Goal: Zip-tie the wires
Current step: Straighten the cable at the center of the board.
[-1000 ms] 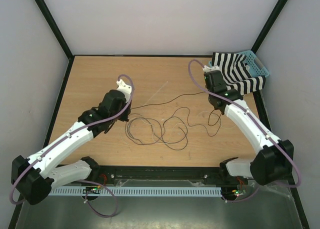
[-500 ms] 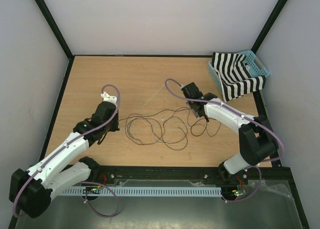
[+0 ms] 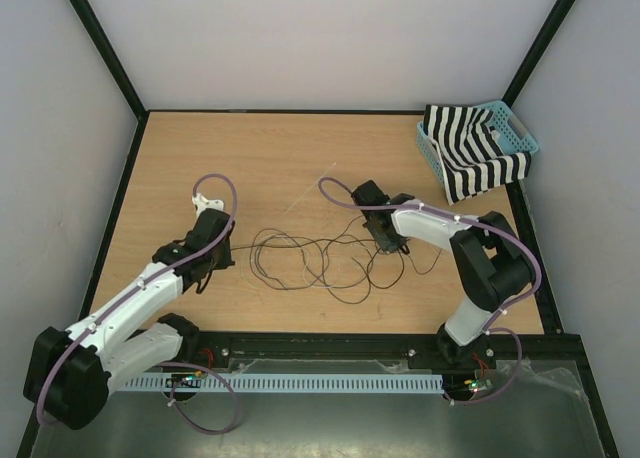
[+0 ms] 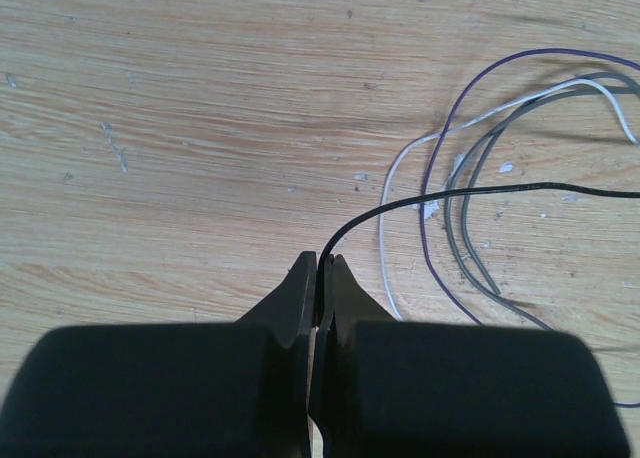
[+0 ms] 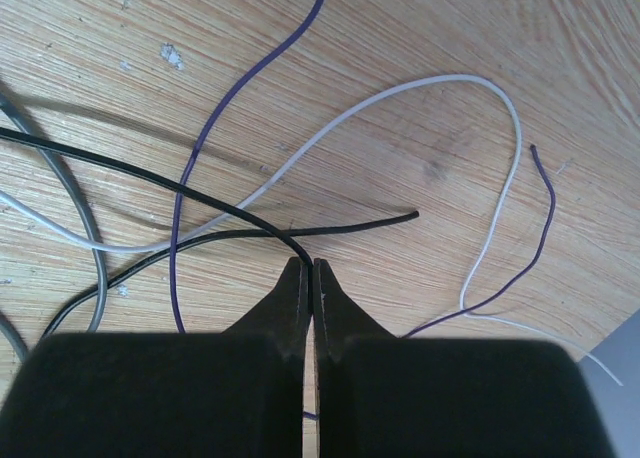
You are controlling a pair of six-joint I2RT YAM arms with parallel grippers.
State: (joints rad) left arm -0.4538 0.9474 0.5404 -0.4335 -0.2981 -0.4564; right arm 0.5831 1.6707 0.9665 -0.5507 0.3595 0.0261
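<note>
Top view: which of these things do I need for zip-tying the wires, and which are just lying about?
For the job:
- wires, in a loose tangle
- zip tie, just beyond them
- left gripper and right gripper, each shut on a black wire

Lying about:
- blue basket in the far right corner
- striped cloth draped in it

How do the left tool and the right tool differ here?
The left tool sits at the left edge of the wires; the right tool sits at their right edge. A black strand leaves the left tool rightward, and one leaves the right tool leftward. The left tool's arm stretches out long; the right tool's arm is folded sharply. Shared: both are shut, each pinching a black strand.
</note>
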